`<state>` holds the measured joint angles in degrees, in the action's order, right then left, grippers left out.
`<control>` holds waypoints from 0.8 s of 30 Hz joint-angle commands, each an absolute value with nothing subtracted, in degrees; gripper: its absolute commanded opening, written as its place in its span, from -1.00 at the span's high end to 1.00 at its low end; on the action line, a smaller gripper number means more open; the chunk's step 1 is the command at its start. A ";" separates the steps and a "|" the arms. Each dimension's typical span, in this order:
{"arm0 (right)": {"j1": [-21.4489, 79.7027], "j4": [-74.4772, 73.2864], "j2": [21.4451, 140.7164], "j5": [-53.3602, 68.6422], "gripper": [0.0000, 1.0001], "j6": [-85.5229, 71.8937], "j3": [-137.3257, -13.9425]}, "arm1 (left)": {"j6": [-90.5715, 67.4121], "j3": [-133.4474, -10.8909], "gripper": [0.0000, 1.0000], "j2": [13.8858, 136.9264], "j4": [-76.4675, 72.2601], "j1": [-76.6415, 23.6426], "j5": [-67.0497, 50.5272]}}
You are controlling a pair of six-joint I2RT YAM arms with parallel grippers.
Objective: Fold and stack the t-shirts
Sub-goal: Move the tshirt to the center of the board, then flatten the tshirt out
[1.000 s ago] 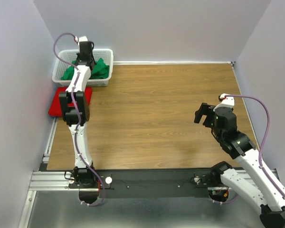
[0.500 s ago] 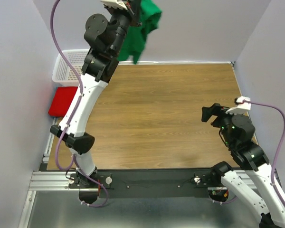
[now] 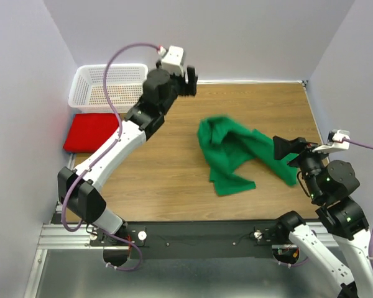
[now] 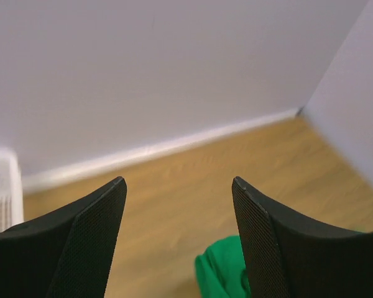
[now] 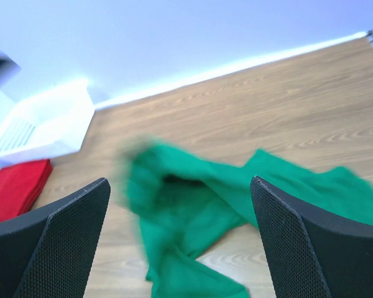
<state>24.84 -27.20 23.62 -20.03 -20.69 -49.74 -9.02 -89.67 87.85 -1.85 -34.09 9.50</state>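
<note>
The green t-shirt (image 3: 236,152) lies crumpled and spread loosely on the wooden table, right of centre. It shows blurred in the right wrist view (image 5: 199,198), and only a corner of it shows in the left wrist view (image 4: 221,273). The red t-shirt (image 3: 90,131) lies folded flat at the table's left edge, in front of the basket. My left gripper (image 3: 191,81) is raised near the back wall, open and empty (image 4: 177,183), behind and left of the green t-shirt. My right gripper (image 3: 285,149) hovers open (image 5: 179,180) at that shirt's right end, with nothing between its fingers.
A white perforated basket (image 3: 105,77) stands in the back left corner and looks empty. Walls close in the table on the left, back and right. Bare wood table (image 3: 174,186) lies in front of the green shirt.
The left arm lifted the green t-shirt out of the basket, swung it high to the right and let go. The shirt now lies on the table. The right arm rose and shifted slightly to the right.
</note>
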 commanded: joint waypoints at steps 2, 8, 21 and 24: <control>24.79 -30.85 28.47 -13.11 -1.00 -22.76 -51.68 | -10.20 -74.38 -0.54 78.25 -1.41 -33.58 18.54; 24.79 -31.64 42.69 -2.74 -1.00 -26.88 -51.51 | -9.40 -57.33 -0.54 64.80 -0.79 -31.99 23.81; 29.51 -31.30 70.47 10.46 -0.34 -27.50 -47.02 | -11.78 -34.98 -0.49 45.26 -7.47 -30.33 29.71; 30.85 -26.65 72.86 10.20 -0.22 -31.10 -45.80 | -11.86 -36.65 -0.49 48.33 -7.38 -29.01 29.45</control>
